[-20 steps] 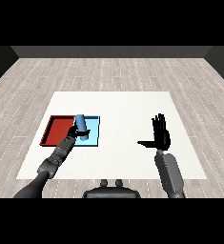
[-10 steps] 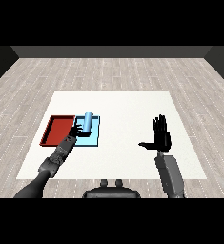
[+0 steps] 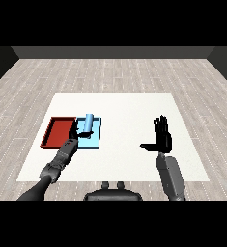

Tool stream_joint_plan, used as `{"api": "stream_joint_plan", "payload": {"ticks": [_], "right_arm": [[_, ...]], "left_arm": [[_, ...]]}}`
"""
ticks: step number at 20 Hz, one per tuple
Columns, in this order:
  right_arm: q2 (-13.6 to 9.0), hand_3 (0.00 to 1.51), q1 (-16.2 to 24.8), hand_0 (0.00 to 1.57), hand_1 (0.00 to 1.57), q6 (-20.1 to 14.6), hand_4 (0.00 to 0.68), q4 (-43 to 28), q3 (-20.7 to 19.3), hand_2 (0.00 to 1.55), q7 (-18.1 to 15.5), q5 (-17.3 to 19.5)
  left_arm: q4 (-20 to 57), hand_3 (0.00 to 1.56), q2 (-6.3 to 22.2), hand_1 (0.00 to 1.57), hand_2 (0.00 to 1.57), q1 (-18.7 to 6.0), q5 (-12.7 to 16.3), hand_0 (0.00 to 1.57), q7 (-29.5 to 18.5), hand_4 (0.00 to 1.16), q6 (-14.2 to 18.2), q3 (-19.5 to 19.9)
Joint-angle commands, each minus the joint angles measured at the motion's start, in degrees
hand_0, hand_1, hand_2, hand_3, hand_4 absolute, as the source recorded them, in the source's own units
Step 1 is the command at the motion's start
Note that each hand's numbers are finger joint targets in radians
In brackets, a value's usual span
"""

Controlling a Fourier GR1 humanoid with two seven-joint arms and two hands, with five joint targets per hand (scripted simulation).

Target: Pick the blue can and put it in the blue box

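Room: grey wood floor (image 3: pixel 134 72) all around, with a white table (image 3: pixel 124 106) in the middle of the frame.
Trays: a red tray (image 3: pixel 57 132) and a blue tray (image 3: pixel 96 140) lie side by side, left of middle.
Can: the blue can (image 3: pixel 88 122) is over the blue tray, near its top edge. It leans a little. Its bottom touches the tray.
Left hand: the left hand (image 3: pixel 74 132) is open by the lower part of the can and no longer holds it.
Right hand: the right hand (image 3: pixel 162 139) is far off at the right of the frame. Its fingers are straight and spread, and it holds nothing. It looks parked out of the way.
Job: almost done, I think. Moving the hand away looks like what is left.
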Motion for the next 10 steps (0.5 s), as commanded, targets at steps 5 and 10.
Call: {"api": "stream_joint_plan", "payload": {"ticks": [5, 10], "right_arm": [[-0.7, 0.0, 2.2, 0.0, 0.0, 0.6, 0.0, -3.6, 0.1, 0.0, 1.6, -0.7], [-2.8, 0.0, 2.2, 0.0, 0.0, 1.1, 0.0, -1.7, -0.2, 0.0, 3.1, 0.4]], "left_arm": [[-19.3, 0.0, -0.3, 0.0, 0.0, 6.8, 4.0, 0.0, -22.7, 0.0, -7.4, 2.7], [-33.5, 0.0, -3.1, 0.0, 0.0, 15.9, 6.2, 0.0, -27.7, 0.0, -15.2, 0.3]]}}
